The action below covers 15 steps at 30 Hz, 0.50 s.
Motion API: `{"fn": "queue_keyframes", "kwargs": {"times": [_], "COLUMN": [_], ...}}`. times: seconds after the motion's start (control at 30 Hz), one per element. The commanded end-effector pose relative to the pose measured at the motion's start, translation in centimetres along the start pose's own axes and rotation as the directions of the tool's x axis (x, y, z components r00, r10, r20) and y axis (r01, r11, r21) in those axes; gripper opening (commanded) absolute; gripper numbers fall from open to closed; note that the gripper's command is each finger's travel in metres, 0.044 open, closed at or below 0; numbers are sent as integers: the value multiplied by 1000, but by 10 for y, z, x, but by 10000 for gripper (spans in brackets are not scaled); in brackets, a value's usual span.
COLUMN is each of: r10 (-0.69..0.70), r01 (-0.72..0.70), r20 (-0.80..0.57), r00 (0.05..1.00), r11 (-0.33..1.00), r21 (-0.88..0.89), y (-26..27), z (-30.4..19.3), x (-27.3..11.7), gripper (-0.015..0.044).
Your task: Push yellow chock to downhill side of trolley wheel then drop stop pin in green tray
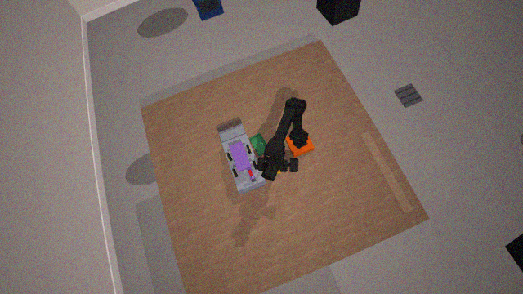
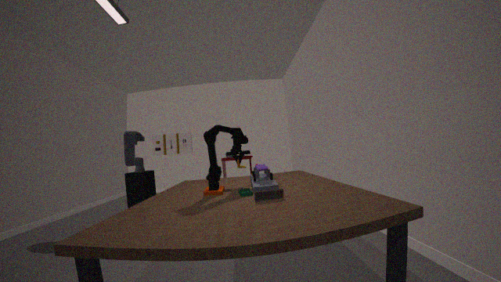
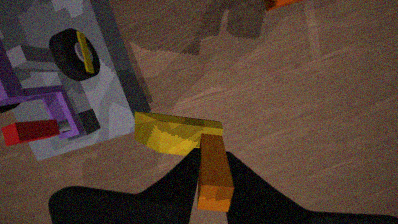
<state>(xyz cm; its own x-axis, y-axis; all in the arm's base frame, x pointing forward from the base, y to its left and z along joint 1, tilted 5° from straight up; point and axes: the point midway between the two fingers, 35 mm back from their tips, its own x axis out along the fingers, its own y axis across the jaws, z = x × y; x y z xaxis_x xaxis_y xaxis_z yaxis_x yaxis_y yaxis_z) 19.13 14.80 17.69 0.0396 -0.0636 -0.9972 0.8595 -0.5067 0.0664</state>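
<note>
My gripper (image 1: 279, 168) (image 2: 239, 161) (image 3: 210, 156) is shut on the orange handle of the yellow chock (image 2: 242, 167) (image 3: 167, 133). The chock hangs in the air beside the ramp's uphill end; its rubber base is hidden. The trolley (image 1: 240, 155) (image 2: 261, 167) (image 3: 7, 82), with purple deck and black wheels, stands on the grey ramp (image 1: 233, 132) (image 2: 268, 186) (image 3: 107, 100). The red-headed stop pin (image 1: 250, 174) (image 3: 32, 131) sits in a purple bracket at the uphill end. The green tray (image 1: 258, 144) (image 2: 246, 192) lies between the ramp and the arm's base.
The arm's orange base (image 1: 303, 151) (image 2: 214, 191) stands on the wooden table (image 1: 335, 196) (image 2: 313, 219) across the tray from the ramp. The arm reaches over the space between base and ramp. A pale strip (image 1: 388, 171) lies near one table edge.
</note>
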Motion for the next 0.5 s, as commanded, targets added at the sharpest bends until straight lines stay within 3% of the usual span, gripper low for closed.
{"fn": "queue_keyframes", "kwargs": {"times": [0.0,0.47], "r10": [2,-1], "r01": [-2,1], "r20": [4,1], "r00": [1000,1000], "r11": [997,850], "r21": [-78,-527], "y": [1,1], "z": [0,0], "x": [0,0], "gripper": [0,0]}}
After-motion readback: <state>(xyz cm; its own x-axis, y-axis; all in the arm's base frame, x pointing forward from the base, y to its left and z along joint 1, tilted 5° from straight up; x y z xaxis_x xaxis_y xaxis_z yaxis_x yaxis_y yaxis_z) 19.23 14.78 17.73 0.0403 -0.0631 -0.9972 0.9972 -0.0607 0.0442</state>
